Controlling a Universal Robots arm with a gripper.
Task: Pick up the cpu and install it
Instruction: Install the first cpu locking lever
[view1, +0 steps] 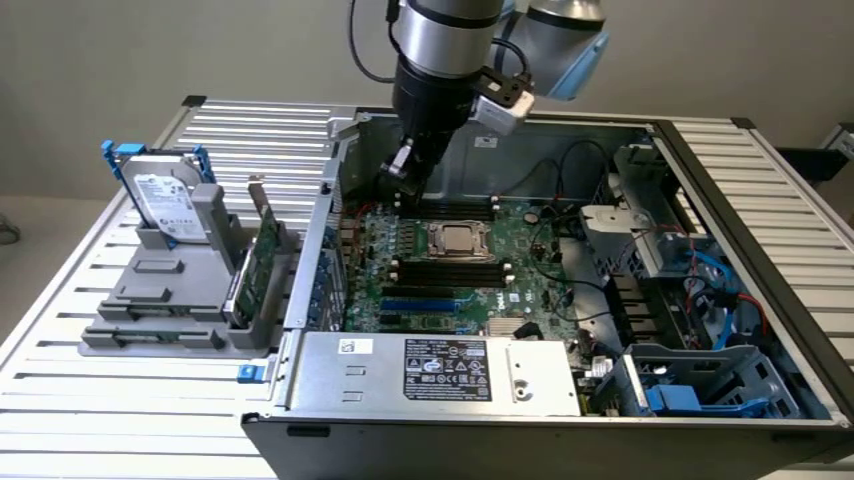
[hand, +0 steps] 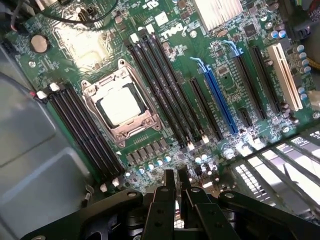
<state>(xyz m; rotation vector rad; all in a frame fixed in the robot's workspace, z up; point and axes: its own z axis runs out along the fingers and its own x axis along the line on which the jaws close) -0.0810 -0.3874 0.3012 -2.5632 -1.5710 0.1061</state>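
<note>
Cpu (hand: 119, 103), square with pale silvery top, sits in its socket (hand: 121, 104); claw (hand: 176, 177) hovers clenched, empty.

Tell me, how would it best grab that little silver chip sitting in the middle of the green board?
Probably by two opposite edges of the cpu, coming straight down from above. It lies flat in its socket with a metal frame close around it, so nothing can reach in from the side; only the raised square top offers edges to pinch.
</note>
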